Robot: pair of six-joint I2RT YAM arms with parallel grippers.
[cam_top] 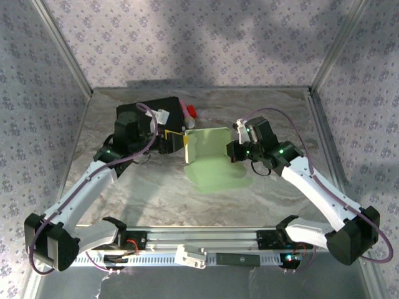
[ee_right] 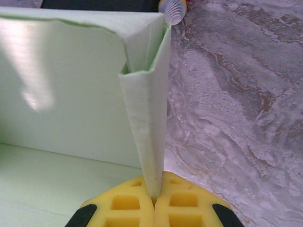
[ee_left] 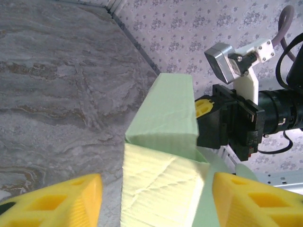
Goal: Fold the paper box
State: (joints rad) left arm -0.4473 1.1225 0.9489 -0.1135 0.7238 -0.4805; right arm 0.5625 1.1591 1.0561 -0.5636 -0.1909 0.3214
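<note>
Marble table [cam_top: 124, 187] bears half-folded green paper box [cam_top: 212, 156], right gripper [ee_right: 155, 196] pinching, left gripper [ee_left: 156, 194] apart.

A lab test booth — marbled tabletop [cam_top: 156, 199] boxed in by floral-papered walls [cam_top: 199, 43] (aluminium corner posts [cam_top: 65, 47]).

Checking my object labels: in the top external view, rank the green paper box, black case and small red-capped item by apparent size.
1. paper box, largest.
2. black case, partly hidden by the left arm, so the margin is unsure.
3. red-capped item, clearly smallest.
</note>
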